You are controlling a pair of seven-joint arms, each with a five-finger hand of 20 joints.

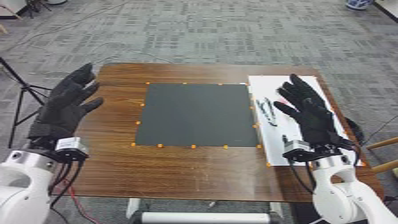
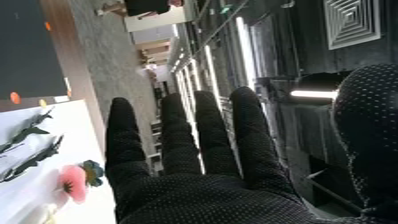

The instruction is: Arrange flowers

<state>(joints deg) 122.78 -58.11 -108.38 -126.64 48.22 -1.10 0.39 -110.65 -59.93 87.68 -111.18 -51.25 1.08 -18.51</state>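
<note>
1. Left hand (image 1: pixel 60 112): over on the left side of the head view, above the brown wooden table's (image 1: pixel 111 170) left edge area. It's wide, fingers pretty much straight and pointing up the frame, with the thumb out to the side.
2. Right hand (image 1: pixel 315 120): right side of the head view, in front of the white sheet (image 1: pixel 276 155) from the camera. Also wide. The right wrist view backs that up, fingers straight with little gaps between them and the thumb well apart.
3. The flower stuff is on that white sheet, right part of the head view. Leafy stems (image 1: pixel 270 112) lie just beside the right hand, to its left in the frame. Can't tell how many there are, sorry.
4. In the right wrist view there's a pink flower (image 2: pixel 73 184) on the sheet, with a dark green leaf (image 2: pixel 91 173) right by it. Something pale and yellowish near it is too blurry to name.
5. Dark square mat (image 1: pixel 194 115) sits mid-frame in the head view, orange dots (image 1: pixel 194 146) around its edges, white sheet just to its right.
6. Black tripod (image 1: pixel 21 90) stands on the grey floor (image 1: pixel 204 32) at the far left of the frame.
</note>
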